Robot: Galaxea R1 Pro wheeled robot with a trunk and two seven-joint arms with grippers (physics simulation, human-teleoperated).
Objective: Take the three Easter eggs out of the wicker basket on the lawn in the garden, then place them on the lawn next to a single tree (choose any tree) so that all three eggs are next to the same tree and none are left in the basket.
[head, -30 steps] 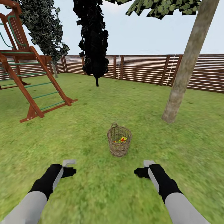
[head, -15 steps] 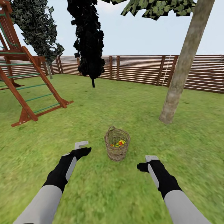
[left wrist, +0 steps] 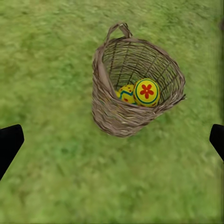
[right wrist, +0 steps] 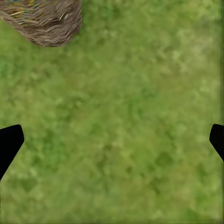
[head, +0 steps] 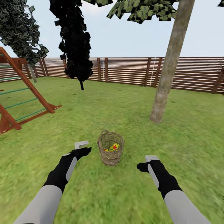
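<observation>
Where the head camera looks down the garden, the wicker basket [head: 110,148] stands upright on the lawn [head: 124,105], between the two arms and a little ahead of them. Easter eggs [head: 114,147] show inside it, yellow with a red flower. Left end effector [head: 81,148] hovers just beside the basket; right end effector [head: 146,163] sits further off. Finger spread unclear from this angle. Pale tree trunk [head: 165,74] rises beyond the basket, to its right; dark columnar tree [head: 74,40], wooden play frame [head: 21,99] and slat fence [head: 130,70] lie farther back.

Left wrist: basket [left wrist: 135,84] lies between the black fingertips [left wrist: 9,142], which stand wide apart. Two eggs [left wrist: 146,92] visible inside, touching, and a sliver of a third.

Right wrist: fingertips [right wrist: 9,140] likewise wide apart over bare grass [right wrist: 126,121]; basket's woven side [right wrist: 46,21] at the frame edge.
</observation>
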